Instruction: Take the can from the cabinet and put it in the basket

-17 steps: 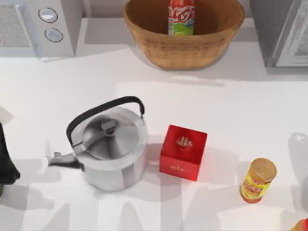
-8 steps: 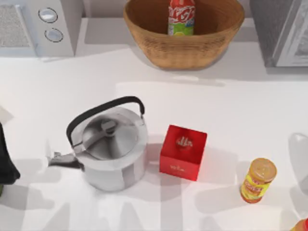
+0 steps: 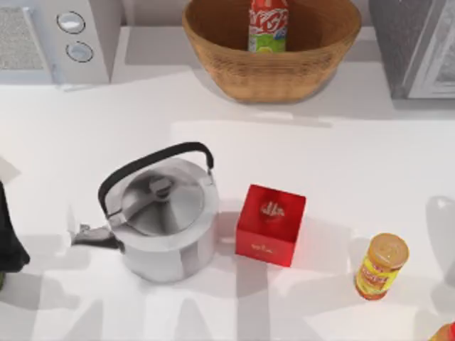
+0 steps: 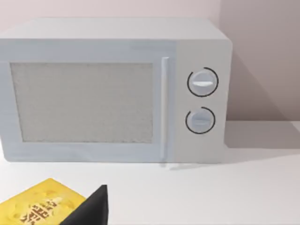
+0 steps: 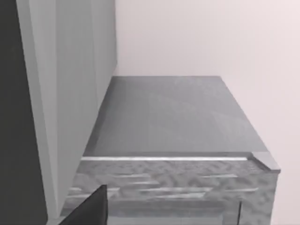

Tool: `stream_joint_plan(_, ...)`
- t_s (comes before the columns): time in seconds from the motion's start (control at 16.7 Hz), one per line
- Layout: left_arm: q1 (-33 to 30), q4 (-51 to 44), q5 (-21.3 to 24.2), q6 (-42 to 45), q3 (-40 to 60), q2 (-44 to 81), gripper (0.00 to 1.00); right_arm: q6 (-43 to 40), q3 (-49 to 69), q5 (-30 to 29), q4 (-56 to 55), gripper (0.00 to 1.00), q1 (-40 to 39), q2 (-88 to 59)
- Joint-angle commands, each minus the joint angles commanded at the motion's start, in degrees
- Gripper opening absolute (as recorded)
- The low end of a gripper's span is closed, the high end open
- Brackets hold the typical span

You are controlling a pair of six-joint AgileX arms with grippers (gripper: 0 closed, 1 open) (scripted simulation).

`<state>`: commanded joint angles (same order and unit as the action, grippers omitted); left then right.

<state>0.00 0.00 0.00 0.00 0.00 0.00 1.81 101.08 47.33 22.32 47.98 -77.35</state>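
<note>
The can (image 3: 268,25) stood upright in the basket (image 3: 213,57), long axis vertical, top up, at the table's (image 3: 341,170) far edge. The cabinet (image 3: 398,42) sat far right, with a white microwave (image 3: 50,39) far left. The left arm (image 3: 11,234) was parked at the left edge (jaw state: can't tell for either gripper). The left wrist view faced the microwave door and a yellow box (image 4: 37,208); the right wrist view looked across the cabinet's grey top.

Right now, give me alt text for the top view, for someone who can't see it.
A red can stands upright inside a wicker basket at the back of a white table. A white microwave sits back left and a grey cabinet back right. In front stand a steel kettle, a red box and a yellow jar.
</note>
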Motion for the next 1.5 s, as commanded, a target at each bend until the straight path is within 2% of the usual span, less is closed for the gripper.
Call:
stream_joint_plan(0.18, 0.0, 0.0, 0.0, 0.0, 0.0, 0.0, 1.00, -0.1, 0.6, -12.8, 0.8, 1.00, -12.6, -0.3)
stream_joint_plan(0.66, 0.0, 0.0, 0.0, 0.0, 0.0, 0.0, 1.00, -0.5, -0.4, -53.8, 2.4, 1.00, -53.9, 1.2)
stream_joint_plan(0.84, 0.0, 0.0, 0.0, 0.0, 0.0, 0.0, 1.00, -0.6, -1.4, -65.5, 2.6, 1.00, -65.6, 2.3)
stream_joint_plan(0.96, 0.0, 0.0, 0.0, 0.0, 0.0, 0.0, 1.00, -0.7, -2.0, -70.4, 2.7, 1.00, -70.6, 2.9)
stream_joint_plan(1.08, 0.0, 0.0, 0.0, 0.0, 0.0, 0.0, 1.00, -0.7, -2.3, -72.9, 2.7, 1.00, -73.0, 3.2)
stream_joint_plan(1.5, 0.0, 0.0, 0.0, 0.0, 0.0, 0.0, 1.00, -1.4, -1.2, -73.7, 2.8, 1.00, -71.5, 3.7)
